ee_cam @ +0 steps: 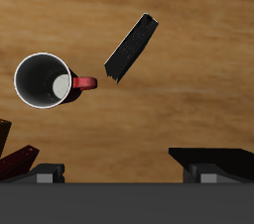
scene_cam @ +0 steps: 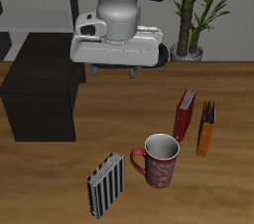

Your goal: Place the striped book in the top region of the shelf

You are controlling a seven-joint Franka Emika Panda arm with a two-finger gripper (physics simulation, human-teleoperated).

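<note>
nearest the front edge stands the striped book point(scene_cam: 105, 184), upright on the wooden surface point(scene_cam: 60, 183) and leaning a little, just beside the red patterned mug point(scene_cam: 159, 161) with its white inside. farther back, a red book point(scene_cam: 185, 114) and an orange book point(scene_cam: 205, 129) stand close together. the shelf point(scene_cam: 42, 99) (dark, boxy, flat-topped) sits well apart from the striped book. the claw point(scene_cam: 117, 69) hangs high above the surface, fingers point(ee_cam: 213, 159) spread apart, holding nothing.

A potted plant point(scene_cam: 190, 15) stands behind the wooden table point(scene_cam: 60, 183), against a pale grey wall point(scene_cam: 238, 10).
</note>
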